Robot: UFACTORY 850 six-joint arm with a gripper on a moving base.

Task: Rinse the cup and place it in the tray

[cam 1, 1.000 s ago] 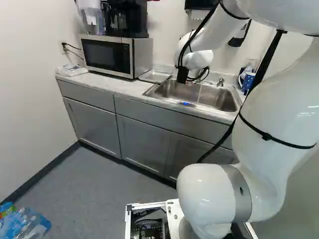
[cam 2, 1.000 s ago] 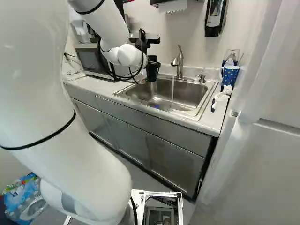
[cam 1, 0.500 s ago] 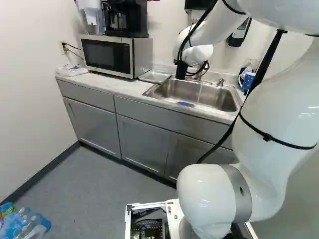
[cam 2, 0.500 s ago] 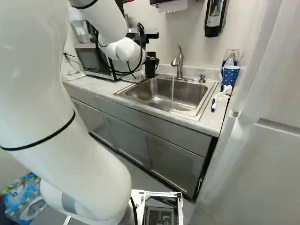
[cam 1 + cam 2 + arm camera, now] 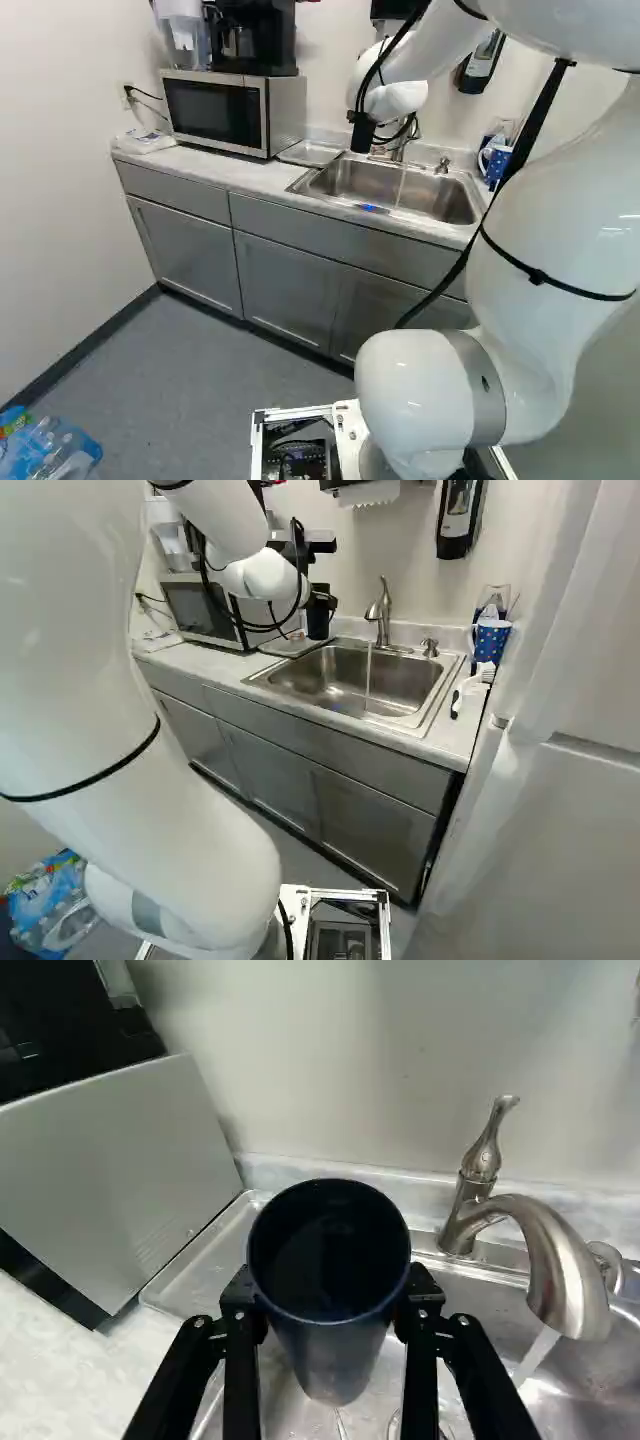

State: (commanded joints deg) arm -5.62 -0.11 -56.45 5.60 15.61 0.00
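In the right base view my gripper [image 5: 316,592] hangs beside the faucet, above the border between tray and sink. The wrist view shows the gripper [image 5: 329,1300] shut on the dark blue cup [image 5: 335,1360], one finger on each side. The cup's mouth faces the camera, and the far side of its base is hidden. Behind and below the cup, the shallow grey tray [image 5: 205,1260] lies between microwave and sink; the cup covers part of it. Water runs from the faucet [image 5: 555,1260] into the steel sink [image 5: 400,680], beside the cup and not touching it.
The microwave [image 5: 215,110] stands against the tray's far side, with a coffee maker [image 5: 250,40] on top. Right of the sink are a blue spotted cup [image 5: 491,638] and a brush [image 5: 470,688]. A white fridge [image 5: 560,780] closes the right side.
The gripper has risen with the cup in it, moving from over the sink basin toward the tray side. The base has not moved, and the water still runs.
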